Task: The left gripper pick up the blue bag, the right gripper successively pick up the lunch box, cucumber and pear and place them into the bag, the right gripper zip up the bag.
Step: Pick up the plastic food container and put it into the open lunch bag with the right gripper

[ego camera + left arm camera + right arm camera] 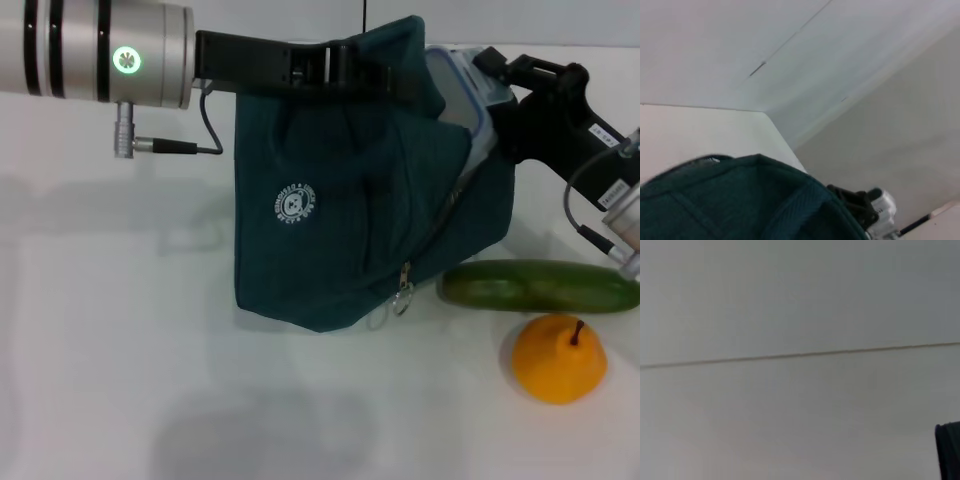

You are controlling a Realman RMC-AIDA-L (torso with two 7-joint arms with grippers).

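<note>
The left gripper (345, 65) pinches the top edge of the blue bag (340, 210), holding it up and open. The right gripper (497, 85) sits at the bag's mouth gripping the lunch box (462, 90) (half inside already). Loading's first step is under way, I judge; next comes release, then the cucumber (540, 286) and pear (558, 358) on the surface (120, 380).
</note>
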